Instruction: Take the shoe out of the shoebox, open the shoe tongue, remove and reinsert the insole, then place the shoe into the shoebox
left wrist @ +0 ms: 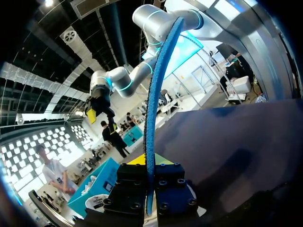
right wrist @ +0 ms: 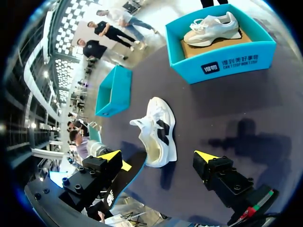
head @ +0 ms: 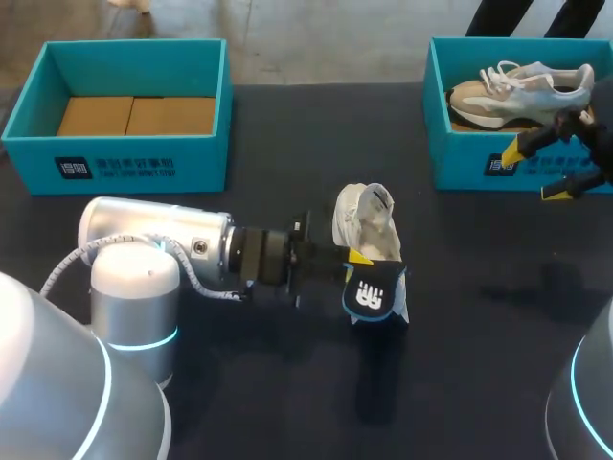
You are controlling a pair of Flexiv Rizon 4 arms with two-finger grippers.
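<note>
1. Across the dark table (head: 479, 316), two open teal boxes at the far edge: the left shoebox (head: 124, 158) with only cardboard (head: 134, 115) inside, and the right shoebox (head: 479, 158) with a second shoe (head: 522, 84) in it.
2. Mid-table, well apart from both boxes, the white shoe (head: 362, 216). Upright on its sole, long axis running away from the robot, pale-lined opening at the near end. A white flap beside the opening, likely the tongue, folded outward.
3. Just on the near side of that opening, the insole (head: 376, 295): dark face with a white mark, blue edge, thin and bowed. Touching the heel or not, cannot tell.
4. Clamped on the insole's end from both sides, the left gripper (head: 362, 261), coming in from the left. Much nearer the shoe than the other arm.
5. By the right shoebox's front wall, the right gripper (head: 536, 172), fingers wide apart, holding nothing.
6. Likely next: reinsertion. Calls for turning the insole to line up with the shoe's long axis, then feeding it toward the toe, probably with the right gripper steadying the shoe.
</note>
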